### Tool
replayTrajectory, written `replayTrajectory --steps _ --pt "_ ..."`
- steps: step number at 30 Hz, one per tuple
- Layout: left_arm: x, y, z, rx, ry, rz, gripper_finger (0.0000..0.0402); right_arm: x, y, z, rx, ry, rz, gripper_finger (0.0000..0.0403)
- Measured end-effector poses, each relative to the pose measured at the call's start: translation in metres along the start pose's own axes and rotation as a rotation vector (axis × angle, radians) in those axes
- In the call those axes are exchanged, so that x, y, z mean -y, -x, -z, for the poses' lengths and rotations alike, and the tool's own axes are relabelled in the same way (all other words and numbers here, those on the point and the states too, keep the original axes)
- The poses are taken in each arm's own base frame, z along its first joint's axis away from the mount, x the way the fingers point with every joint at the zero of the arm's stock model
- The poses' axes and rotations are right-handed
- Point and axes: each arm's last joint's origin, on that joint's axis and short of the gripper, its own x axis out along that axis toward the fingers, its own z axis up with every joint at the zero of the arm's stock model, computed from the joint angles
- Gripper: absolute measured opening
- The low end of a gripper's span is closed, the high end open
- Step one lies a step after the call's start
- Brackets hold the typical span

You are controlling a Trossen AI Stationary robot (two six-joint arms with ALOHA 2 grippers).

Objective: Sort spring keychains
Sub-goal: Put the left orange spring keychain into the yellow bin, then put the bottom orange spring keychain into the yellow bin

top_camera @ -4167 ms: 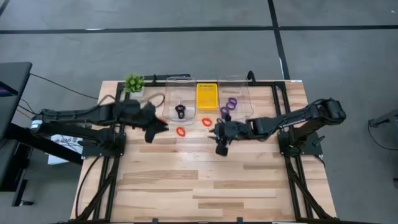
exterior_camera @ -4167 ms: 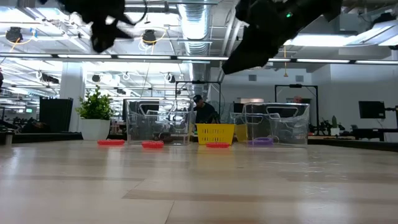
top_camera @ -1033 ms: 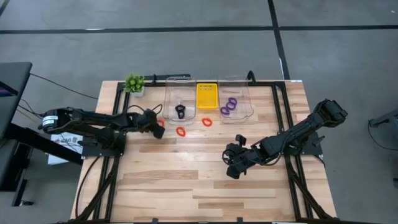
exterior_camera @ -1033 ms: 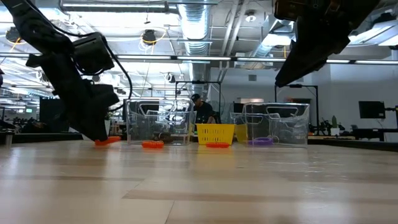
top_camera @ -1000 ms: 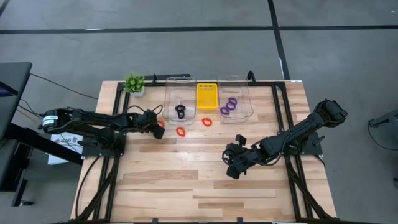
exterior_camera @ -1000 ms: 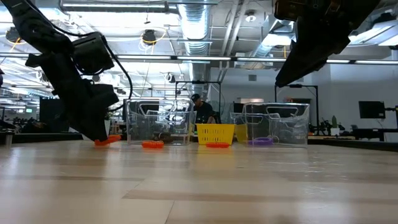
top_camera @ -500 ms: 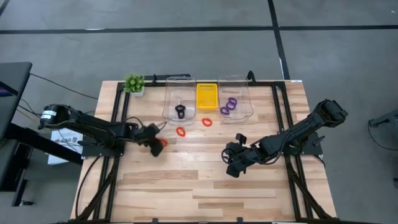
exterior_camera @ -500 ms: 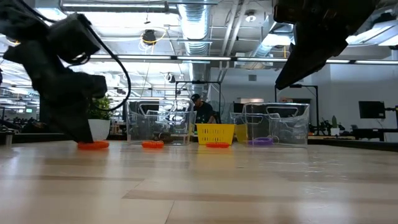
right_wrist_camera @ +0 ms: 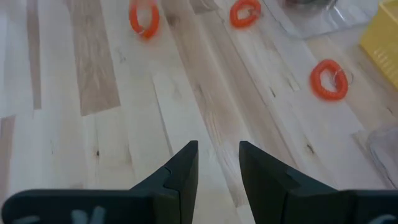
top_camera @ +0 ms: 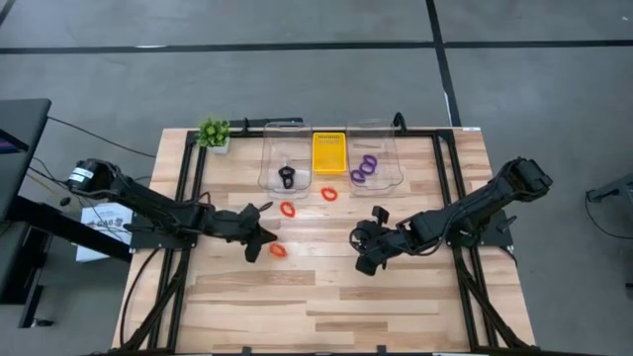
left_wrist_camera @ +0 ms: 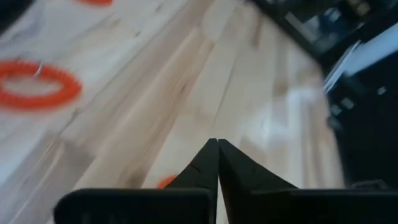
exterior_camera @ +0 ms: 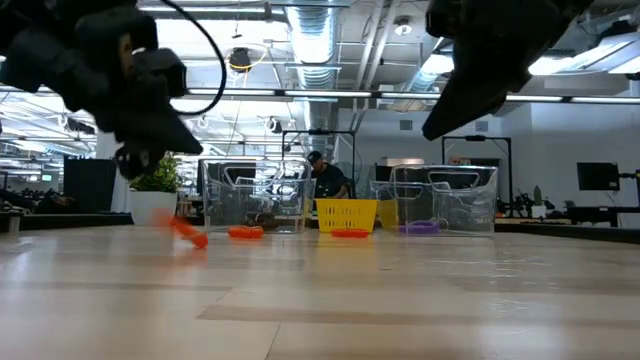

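From above, the left gripper sat shut and empty beside a red-orange keychain; it should reopen and straddle the coil. Its wrist view showed its fingertips pressed together. In the right wrist view, the right gripper hovered open. No writing was legible.
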Motion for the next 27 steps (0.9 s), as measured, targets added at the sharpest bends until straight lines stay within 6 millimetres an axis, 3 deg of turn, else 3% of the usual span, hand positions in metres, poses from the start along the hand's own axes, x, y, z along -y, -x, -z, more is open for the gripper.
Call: replayTrajectory --steps 7,12,16,27 --pt "0.008 0.001 -0.01 0.095 0.017 0.072 0.0005 0.0 -0.001 -0.003 0.02 0.006 -0.009 0.0107" --pt "0.012 0.001 -0.006 0.013 0.008 0.17 0.0005 0.0 -0.001 -0.003 0.018 0.009 -0.008 0.0107" --pt "0.011 0.001 -0.001 -0.01 -0.051 0.14 0.0011 0.0 -0.001 -0.003 0.017 0.014 -0.008 0.0107" --pt "0.003 -0.015 0.022 -0.1 -0.179 0.0 0.0091 0.0 -0.001 -0.002 0.011 0.028 -0.007 0.0107"
